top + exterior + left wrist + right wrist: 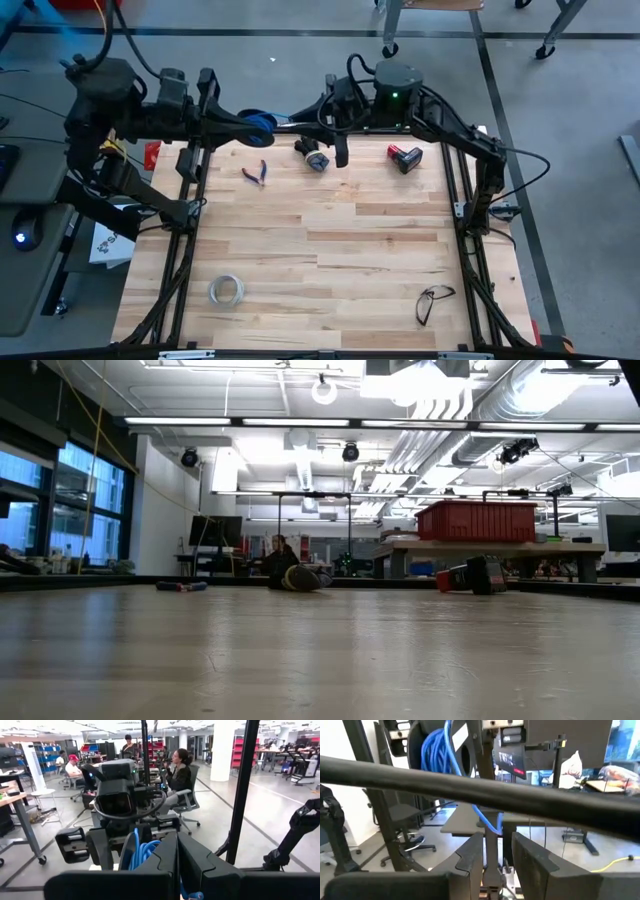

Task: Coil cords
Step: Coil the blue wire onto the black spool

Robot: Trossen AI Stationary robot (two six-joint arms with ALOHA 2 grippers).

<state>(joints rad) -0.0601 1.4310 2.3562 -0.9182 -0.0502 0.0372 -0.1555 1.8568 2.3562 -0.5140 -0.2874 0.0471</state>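
The blue cord (259,121) is held up in the air at the far edge of the table (330,270), between the two arms, wound in loops on a dark round spool. It looks light, thin and floppy, so a loose loop could slip off or get tangled. The best place to hold it is probably the hard spool for the bundle, and the free end for winding. The left gripper (176,865) is squeezed shut right by the loops, and it looks like it has the bundle, though the spot where they touch is hidden. The right gripper (496,851) is partly shut with one strand of the cord running down between its fingers (but it is not pinching that strand). Other things lie on the table: small pliers (256,175), a small dark tool (313,155), a red and black thing (405,157), a whitish ring (227,291) and a pair of glasses (433,301). All are well apart from the cord. The black frame bars (470,785) are close to the grippers and the cord could snag on them.
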